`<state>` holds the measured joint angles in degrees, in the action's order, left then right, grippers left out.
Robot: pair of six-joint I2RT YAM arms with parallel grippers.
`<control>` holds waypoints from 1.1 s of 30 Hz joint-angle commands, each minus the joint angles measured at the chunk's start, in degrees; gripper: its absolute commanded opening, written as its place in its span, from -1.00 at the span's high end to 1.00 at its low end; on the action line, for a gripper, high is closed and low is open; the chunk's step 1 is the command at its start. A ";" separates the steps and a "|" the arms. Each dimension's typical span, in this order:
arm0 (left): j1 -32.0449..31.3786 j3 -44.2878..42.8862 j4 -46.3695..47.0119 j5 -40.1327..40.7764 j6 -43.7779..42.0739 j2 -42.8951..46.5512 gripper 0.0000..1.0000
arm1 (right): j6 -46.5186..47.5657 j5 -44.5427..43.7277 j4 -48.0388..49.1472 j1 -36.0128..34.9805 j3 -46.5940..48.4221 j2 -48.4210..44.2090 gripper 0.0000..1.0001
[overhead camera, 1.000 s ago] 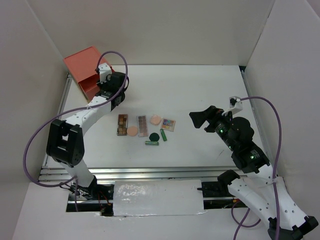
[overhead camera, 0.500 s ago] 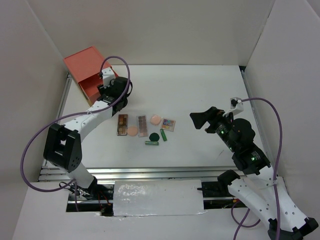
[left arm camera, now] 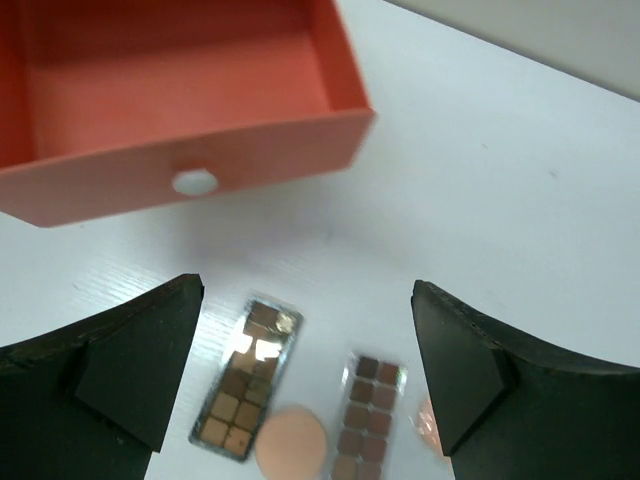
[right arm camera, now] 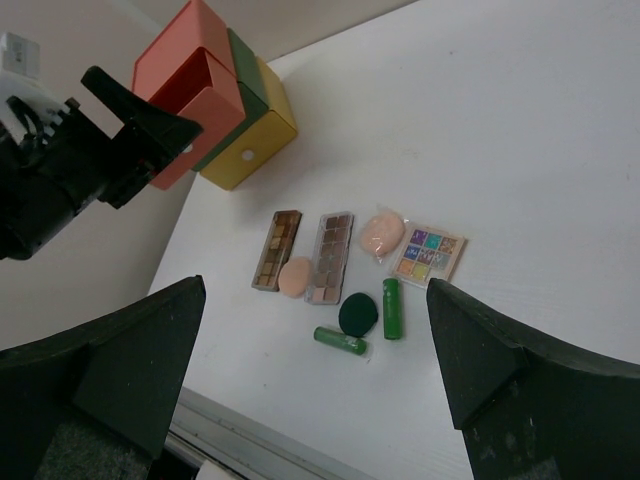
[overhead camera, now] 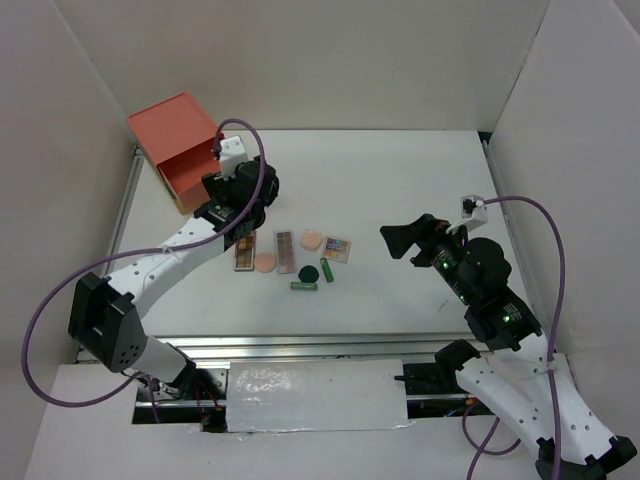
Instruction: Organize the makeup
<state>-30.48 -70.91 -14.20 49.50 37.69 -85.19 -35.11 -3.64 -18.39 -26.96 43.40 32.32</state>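
Top view: your left gripper [overhead camera: 230, 213] stands spread wide and empty, between red drawer [overhead camera: 186, 178] and makeup [overhead camera: 300, 258]. Right gripper [overhead camera: 400, 240] is gaping too, holds nothing, well apart from makeup.

Left wrist view: two brown palettes [left arm camera: 245, 378] and peach disc [left arm camera: 292, 442] lie on table [left arm camera: 480, 150], beneath wide fingers [left arm camera: 120, 370].

Right wrist view: makeup is clustered near drawer chest [right arm camera: 245, 135].

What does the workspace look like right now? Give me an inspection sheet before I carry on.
Surface: white table, matte.
Job's things: makeup grouped mid-table: brown palettes, multicolour palette, round discs, green tubes; drawer chest far left, red drawer open, nothing seen inside.
Clutter: nothing seen.
Grippers: left gripper open, empty, by the brown palettes; right gripper open, empty, right of the makeup.
Cables: purple cables loop off both arms, clear of the makeup.
Surroundings: white walls.
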 commanded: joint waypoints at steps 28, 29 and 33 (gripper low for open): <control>-20.76 7.54 -4.35 -25.50 4.76 -7.71 -0.59 | 0.13 -0.31 2.39 0.24 -1.73 -0.59 -0.99; -21.63 7.46 -5.39 -25.76 5.28 -7.89 -0.59 | 0.13 -0.32 2.40 0.24 -1.91 -0.41 -0.99; -23.57 6.67 -6.72 -25.41 4.67 -9.82 -0.74 | -0.04 0.12 3.01 0.33 -2.44 0.11 -1.00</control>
<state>-52.49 -63.75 -20.01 25.19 42.19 -93.38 -35.11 -3.66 -18.04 -26.96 41.50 32.03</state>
